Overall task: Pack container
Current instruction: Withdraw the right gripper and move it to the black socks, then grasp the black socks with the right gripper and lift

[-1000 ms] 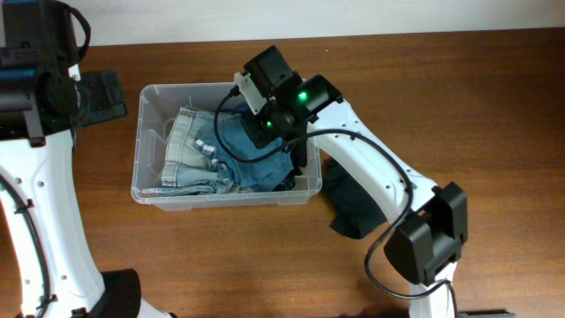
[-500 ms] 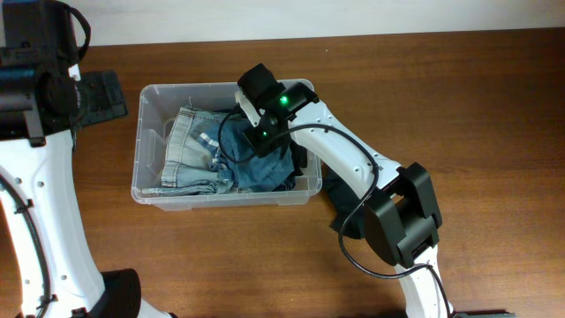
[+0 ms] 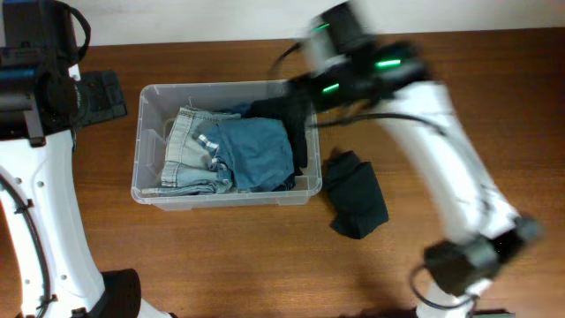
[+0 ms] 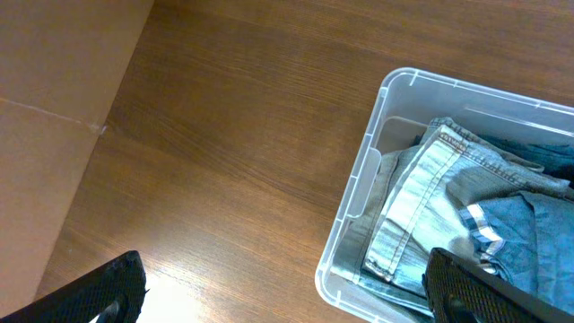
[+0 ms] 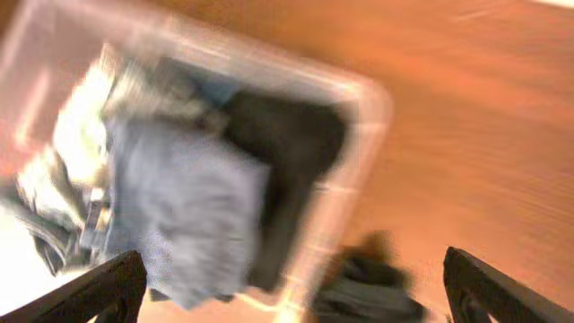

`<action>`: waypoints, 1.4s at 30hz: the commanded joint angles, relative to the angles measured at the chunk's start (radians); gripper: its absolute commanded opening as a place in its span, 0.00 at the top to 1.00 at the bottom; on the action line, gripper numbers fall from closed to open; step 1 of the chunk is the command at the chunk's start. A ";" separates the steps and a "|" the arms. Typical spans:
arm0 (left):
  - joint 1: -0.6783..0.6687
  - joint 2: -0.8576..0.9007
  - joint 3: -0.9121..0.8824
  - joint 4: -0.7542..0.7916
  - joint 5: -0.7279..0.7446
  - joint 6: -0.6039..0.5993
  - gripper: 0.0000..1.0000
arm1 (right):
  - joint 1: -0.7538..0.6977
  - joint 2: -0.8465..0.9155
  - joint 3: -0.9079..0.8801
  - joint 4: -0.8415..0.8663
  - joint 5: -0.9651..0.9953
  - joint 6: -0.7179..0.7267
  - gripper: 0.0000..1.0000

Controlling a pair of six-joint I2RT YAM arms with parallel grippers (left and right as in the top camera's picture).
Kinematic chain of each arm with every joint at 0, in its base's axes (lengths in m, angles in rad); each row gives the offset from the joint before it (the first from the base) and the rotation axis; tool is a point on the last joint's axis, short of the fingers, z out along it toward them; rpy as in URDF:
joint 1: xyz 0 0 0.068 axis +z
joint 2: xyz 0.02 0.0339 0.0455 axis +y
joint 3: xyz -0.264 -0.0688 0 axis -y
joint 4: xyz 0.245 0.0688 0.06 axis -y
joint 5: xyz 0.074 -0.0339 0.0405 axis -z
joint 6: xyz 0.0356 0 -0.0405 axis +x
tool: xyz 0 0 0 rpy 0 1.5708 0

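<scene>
The clear container (image 3: 139,141) stands left of the table's middle. It holds pale folded jeans (image 3: 181,157), a blue denim piece (image 3: 258,152) and a dark garment (image 3: 297,124). My right gripper (image 3: 302,87), blurred by motion, hangs open above the container's back right corner. In the right wrist view its fingers (image 5: 94,292) stand wide apart with nothing between them, over the blue denim (image 5: 188,206) and the container's rim (image 5: 377,99). My left gripper (image 3: 104,95) stays open to the left of the container, whose corner (image 4: 359,179) and jeans (image 4: 421,206) show in the left wrist view.
A dark folded garment (image 3: 356,205) lies on the wooden table just right of the container's front corner, also seen as a blurred dark garment (image 5: 368,283) in the right wrist view. The wall runs along the table's far edge.
My right gripper has opened and let go of the blue denim inside the container, then swung up and back to the right. The denim now lies flat. The left arm has not moved.
</scene>
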 commanded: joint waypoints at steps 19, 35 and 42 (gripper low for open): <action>0.004 0.000 0.002 -0.002 -0.004 -0.009 0.01 | -0.605 0.079 -0.549 -0.117 -0.353 -0.349 0.01; 0.004 0.000 0.002 -0.001 -0.004 -0.009 0.01 | -0.363 0.079 -0.975 0.407 -0.378 -0.264 0.19; 0.004 0.000 0.002 -0.002 -0.004 -0.009 0.00 | -0.372 0.078 -0.974 0.406 -0.341 -0.203 0.79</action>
